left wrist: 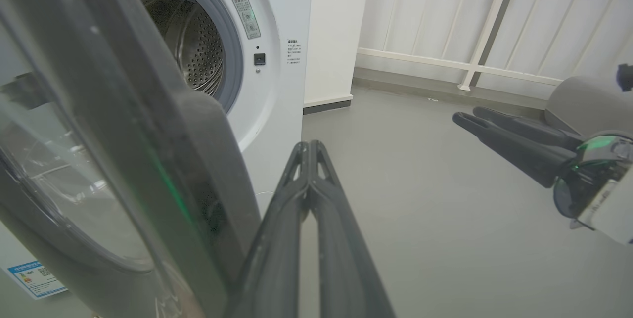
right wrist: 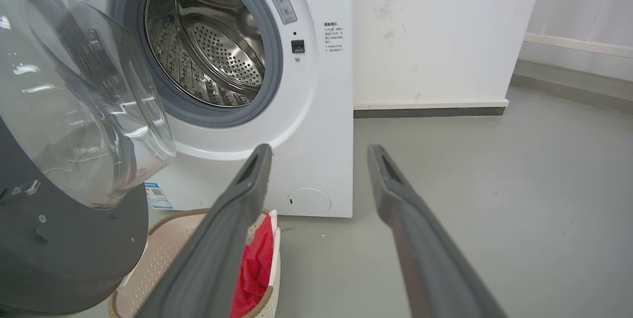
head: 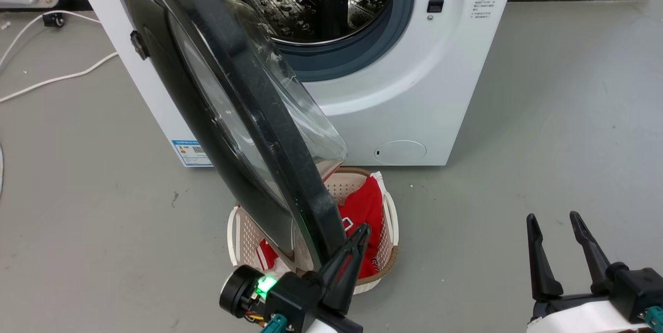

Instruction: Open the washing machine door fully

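The white washing machine [head: 414,89] stands at the top of the head view with its steel drum [head: 311,1] exposed. The washing machine door [head: 259,120], a black disc with a clear glass bowl [head: 305,115], stands swung about halfway out, edge-on to me. My left gripper [head: 362,229] is shut with nothing between its fingers, lying close against the inner side of the door's lower rim. In the left wrist view the door [left wrist: 123,135] sits just left of the left gripper [left wrist: 309,146]. My right gripper [head: 553,216] is open over bare floor at the lower right, away from the door [right wrist: 64,249].
A white laundry basket [head: 388,208] holding a red cloth [head: 362,203] sits on the floor beneath the door. White cables [head: 52,79] run across the floor at the left. A white wall [right wrist: 435,36] stands beside the machine, and a white railing [left wrist: 470,66] lies further right.
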